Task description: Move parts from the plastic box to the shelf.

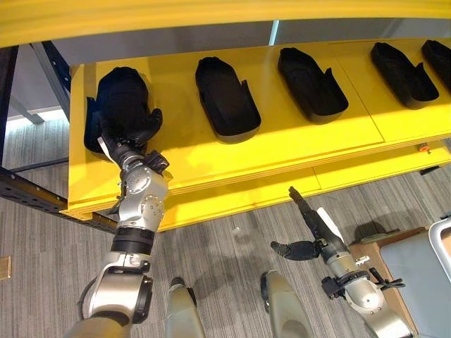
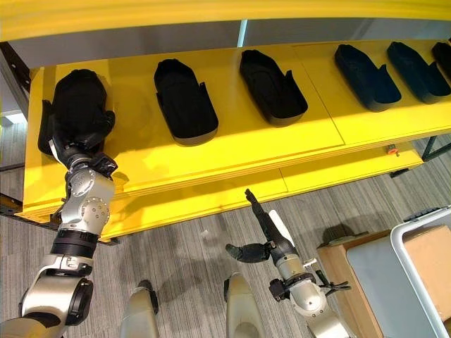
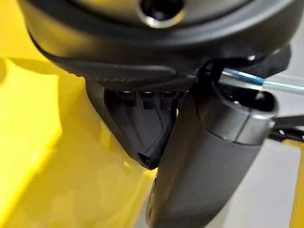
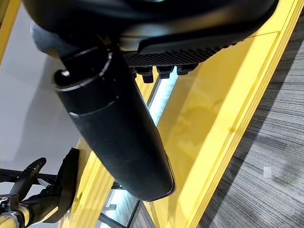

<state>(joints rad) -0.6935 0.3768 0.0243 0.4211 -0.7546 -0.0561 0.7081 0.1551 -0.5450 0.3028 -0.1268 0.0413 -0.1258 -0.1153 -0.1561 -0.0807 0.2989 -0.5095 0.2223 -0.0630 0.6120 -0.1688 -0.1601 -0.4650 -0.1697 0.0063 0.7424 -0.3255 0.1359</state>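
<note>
Five more parts [image 1: 227, 98] beside left hand [image 1: 129, 127]

bare yellow shelf [image 1: 176, 151] between black parts [image 1: 227, 98], beam [image 1: 211, 17] overhead

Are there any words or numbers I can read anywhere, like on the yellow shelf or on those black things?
No readable words or numbers.
Yellow shelf: plain, no print.
Black parts: no labels.
Small red spot at the shelf's edge: too small to tell if it carries print.
Left hand and right hand: no markings.
</note>
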